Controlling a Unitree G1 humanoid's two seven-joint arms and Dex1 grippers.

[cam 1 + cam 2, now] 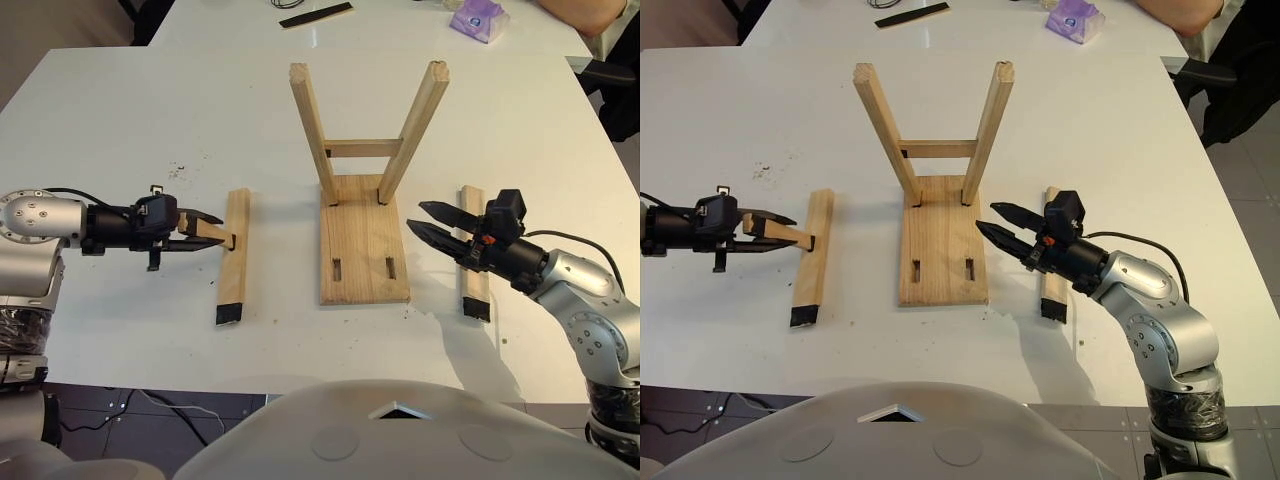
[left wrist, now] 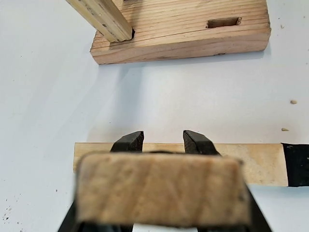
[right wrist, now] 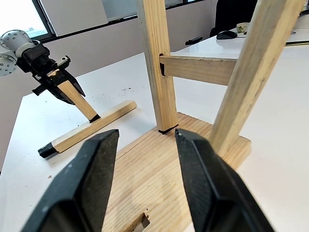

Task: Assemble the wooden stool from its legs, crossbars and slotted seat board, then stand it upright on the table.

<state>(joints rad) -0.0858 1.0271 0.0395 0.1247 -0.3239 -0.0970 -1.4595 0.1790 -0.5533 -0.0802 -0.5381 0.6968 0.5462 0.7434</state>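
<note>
Two standing legs [image 1: 313,130] seated in the far slots of the seat board [image 1: 363,245], spreading slightly apart toward the top and joined partway up by a crossbar [image 1: 362,148]. Lies flat at the middle of the white table [image 1: 120,130], with its two near slots [image 1: 337,268] unfilled.

On the left, clamps the left gripper [image 1: 212,232] tight on a short crossbar [image 2: 159,188], fingertips [image 2: 129,143] pressed to either side of the wood. Slants down from the gripper and meets the side of a loose leg [image 1: 236,250], touching it; cannot tell whether seated in a slot there. Rests flat on the table, well left of the seat board, black-taped end nearest the robot.

On the right, holds the right gripper [image 1: 415,216] part open and empty, above the table between the seat board and a second loose leg [image 1: 476,290]. Points toward the board's right edge, near the foot of the nearer standing leg, touching neither. Lies flat beside the board and parallel to it, likewise black-taped at the near end, partly covered by the right arm.

Far across the table, a black strip [image 1: 315,14] and a purple pack [image 1: 478,18], well apart from the stool parts.
</note>
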